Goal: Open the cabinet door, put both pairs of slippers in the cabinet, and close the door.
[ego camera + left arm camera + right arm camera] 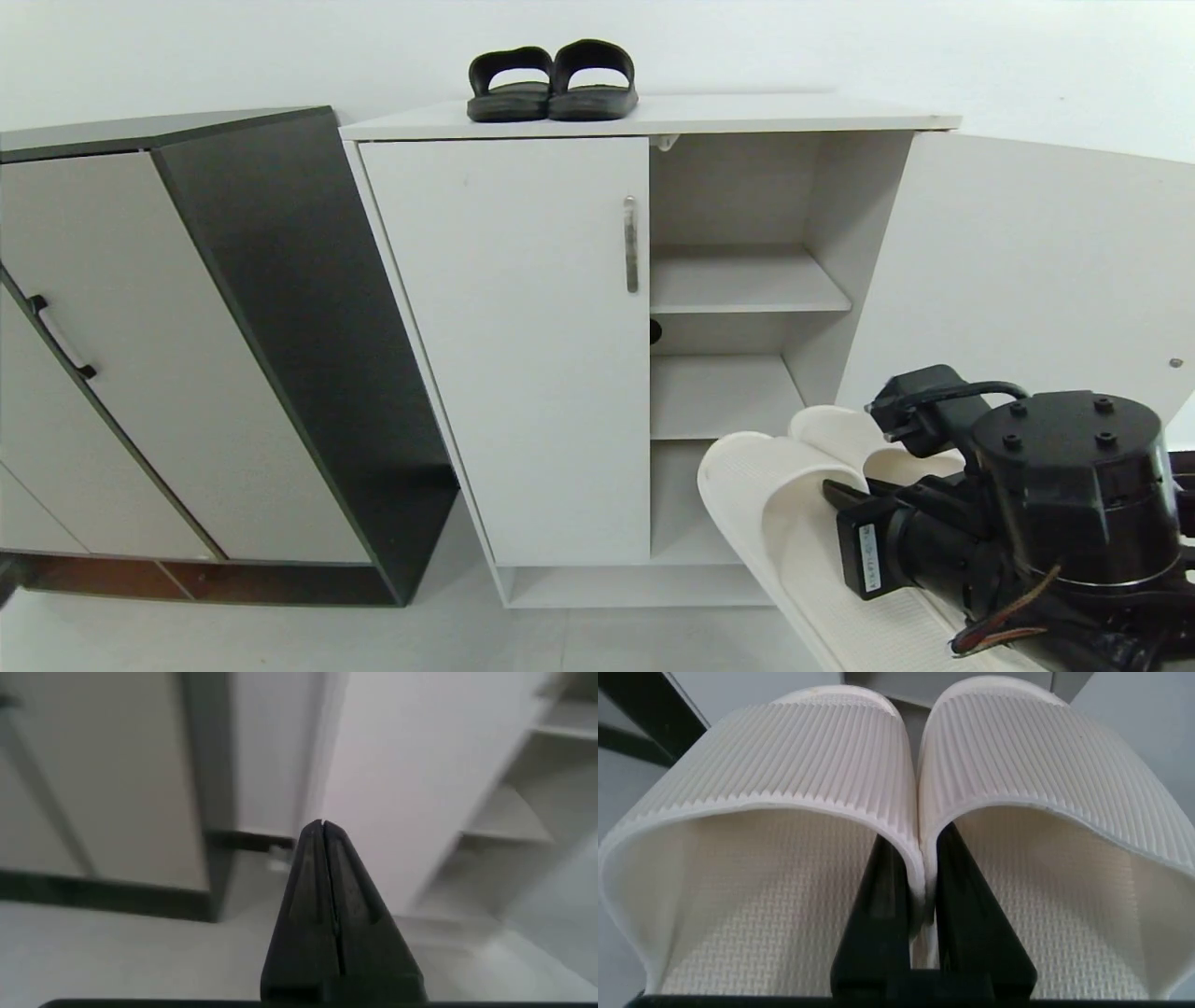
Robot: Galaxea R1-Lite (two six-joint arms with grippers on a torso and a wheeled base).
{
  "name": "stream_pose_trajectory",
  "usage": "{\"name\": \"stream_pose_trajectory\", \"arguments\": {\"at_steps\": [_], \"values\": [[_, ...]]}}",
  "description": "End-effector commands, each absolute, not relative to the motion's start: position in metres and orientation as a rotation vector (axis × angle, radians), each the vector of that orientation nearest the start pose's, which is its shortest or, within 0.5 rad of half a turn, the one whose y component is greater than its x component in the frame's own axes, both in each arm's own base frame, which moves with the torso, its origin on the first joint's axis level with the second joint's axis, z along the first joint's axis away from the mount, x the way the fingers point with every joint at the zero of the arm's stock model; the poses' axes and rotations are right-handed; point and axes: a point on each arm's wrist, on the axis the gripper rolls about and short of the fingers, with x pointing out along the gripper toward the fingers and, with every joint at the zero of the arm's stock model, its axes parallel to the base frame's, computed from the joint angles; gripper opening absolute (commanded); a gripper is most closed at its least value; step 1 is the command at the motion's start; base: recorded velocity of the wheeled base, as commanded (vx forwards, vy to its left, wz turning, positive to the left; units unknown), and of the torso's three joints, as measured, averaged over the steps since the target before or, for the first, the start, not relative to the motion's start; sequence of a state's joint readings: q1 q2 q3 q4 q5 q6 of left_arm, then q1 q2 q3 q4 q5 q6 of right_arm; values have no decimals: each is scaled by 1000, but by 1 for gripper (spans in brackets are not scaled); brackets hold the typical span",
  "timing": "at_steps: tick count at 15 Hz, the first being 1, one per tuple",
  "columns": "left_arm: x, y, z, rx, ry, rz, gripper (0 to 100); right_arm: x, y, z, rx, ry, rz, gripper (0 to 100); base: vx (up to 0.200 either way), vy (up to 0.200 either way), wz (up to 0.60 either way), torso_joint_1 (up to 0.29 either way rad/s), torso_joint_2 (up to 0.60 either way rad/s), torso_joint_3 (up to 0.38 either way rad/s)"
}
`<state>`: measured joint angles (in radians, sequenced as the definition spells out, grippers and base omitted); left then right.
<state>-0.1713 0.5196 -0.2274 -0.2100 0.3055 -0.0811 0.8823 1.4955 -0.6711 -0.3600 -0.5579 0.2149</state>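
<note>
A white cabinet (pixel 653 117) stands ahead with its right door (pixel 1018 280) swung open and its left door (pixel 513 345) closed. A black pair of slippers (pixel 553 82) rests on its top. My right gripper (pixel 915 910) is shut on the white pair of slippers (pixel 906 793), pinching their inner strap edges together. In the head view the white pair of slippers (pixel 794 504) hangs in front of the open lower compartment. My left gripper (pixel 323 831) is shut with nothing in it, pointing toward the floor by the cabinet's left side.
A second cabinet (pixel 140 327) with dark sides and a black handle stands to the left, close against the white one. Three bare shelves (pixel 738 280) show inside the open half. Pale floor (pixel 280 635) lies in front.
</note>
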Motion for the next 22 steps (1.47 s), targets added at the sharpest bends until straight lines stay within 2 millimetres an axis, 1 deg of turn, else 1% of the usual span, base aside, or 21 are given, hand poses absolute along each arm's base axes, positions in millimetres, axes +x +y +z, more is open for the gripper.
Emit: {"name": "stream_pose_trajectory", "arguments": {"at_steps": [1,2,3,4,5,6,9,12,15,21,22], "values": [[-18,6,84,-29,5,341,0,165,182,171,-113,402,277,0,0,0,0,0,0,0],[-24,5,78,-27,-12,205,0,166,183,169,-118,408,278,0,0,0,0,0,0,0],[-23,3,79,-36,-39,108,0,165,184,167,-124,416,286,0,0,0,0,0,0,0],[-23,2,80,-37,-46,64,0,165,185,165,-128,421,292,0,0,0,0,0,0,0],[-23,-1,75,15,4,-41,0,163,187,163,-126,418,309,0,0,0,0,0,0,0],[-23,-2,75,64,4,-78,0,163,189,164,-114,404,313,0,0,0,0,0,0,0],[-23,-2,75,38,5,-77,0,163,190,163,-114,404,318,0,0,0,0,0,0,0],[-23,-1,75,29,4,-68,0,158,198,164,-67,353,385,0,0,0,0,0,0,0],[-23,-1,75,29,4,-68,0,160,202,160,-70,356,387,0,0,0,0,0,0,0],[-23,-1,75,29,5,-68,0,153,214,164,-70,343,426,0,0,0,0,0,0,0],[-23,-1,75,29,5,-68,0,154,215,161,-77,346,413,0,0,-200,0,-2,2,2]]}}
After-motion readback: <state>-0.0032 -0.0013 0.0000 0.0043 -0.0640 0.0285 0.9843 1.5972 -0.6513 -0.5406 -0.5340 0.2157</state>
